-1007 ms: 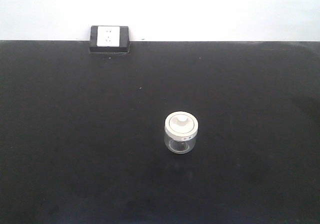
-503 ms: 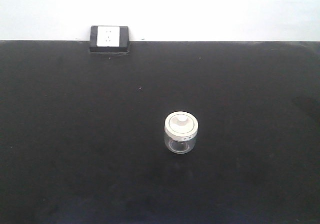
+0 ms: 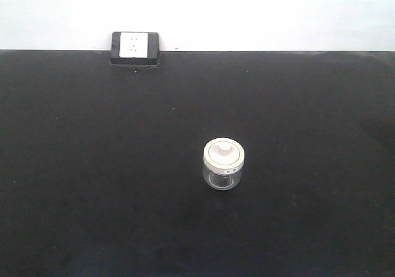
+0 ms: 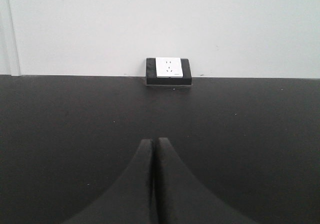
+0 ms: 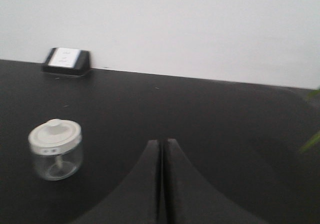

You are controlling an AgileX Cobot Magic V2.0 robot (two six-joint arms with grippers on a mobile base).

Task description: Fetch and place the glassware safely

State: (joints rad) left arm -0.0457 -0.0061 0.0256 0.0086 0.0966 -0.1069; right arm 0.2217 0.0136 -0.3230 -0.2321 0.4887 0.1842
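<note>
Lidded glass jar (image 3: 223, 165) standing alone on the black table (image 3: 92, 184), both grippers closed and holding nothing.

In the front view the jar sits upright just right of centre, its white lid (image 3: 224, 153) and knob on top; the socket box (image 3: 135, 48) lies at the upper left, against the white wall (image 3: 259, 12), well apart from the jar; the left gripper (image 4: 153, 143) shows its fingers pressed together at lower centre; the right gripper (image 5: 163, 143) likewise, with the jar at its lower left, untouched.

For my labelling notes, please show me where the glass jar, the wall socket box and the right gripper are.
glass jar (image 3: 223, 165): front view, on its clear body.
wall socket box (image 3: 135, 45): front view, on its white face.
right gripper (image 5: 162, 145): right wrist view, between the closed fingertips.
</note>
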